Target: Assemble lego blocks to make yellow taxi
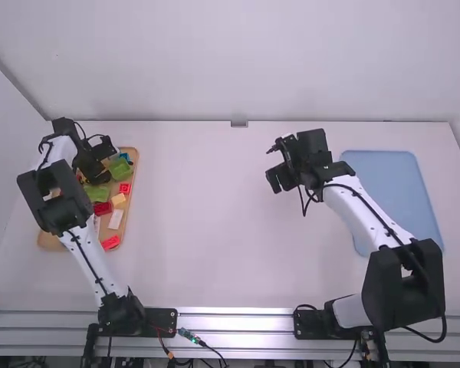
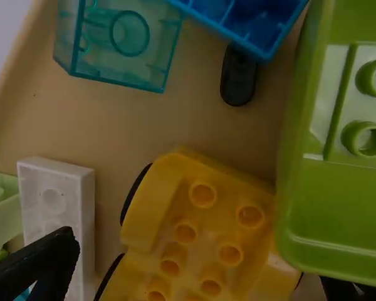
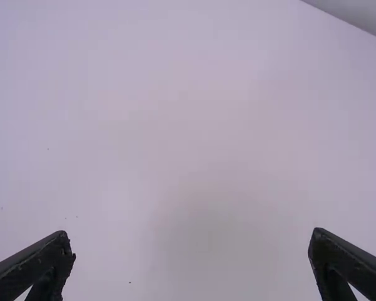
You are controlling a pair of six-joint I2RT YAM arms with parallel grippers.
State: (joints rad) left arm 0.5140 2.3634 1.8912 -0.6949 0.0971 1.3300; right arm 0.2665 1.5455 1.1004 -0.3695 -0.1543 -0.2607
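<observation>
At the far left, my left gripper (image 1: 97,173) is low over the wooden tray of blocks. In the left wrist view, a yellow car base (image 2: 203,241) with studs and black wheels lies between the spread fingers of my left gripper (image 2: 197,276); I cannot tell whether they touch it. A large green block (image 2: 338,207) is close beside the car base, and a white block (image 2: 56,219) is on its other side. My right gripper (image 1: 279,178) is right of the middle above the table; in the right wrist view my right gripper (image 3: 191,263) stands open, holding nothing.
The wooden tray (image 1: 133,172) also holds red blocks (image 1: 103,208). A clear teal block (image 2: 122,37) and a blue block (image 2: 250,22) lie beyond the car base. On the table's right side lies a light blue mat (image 1: 395,184), partly behind the right arm.
</observation>
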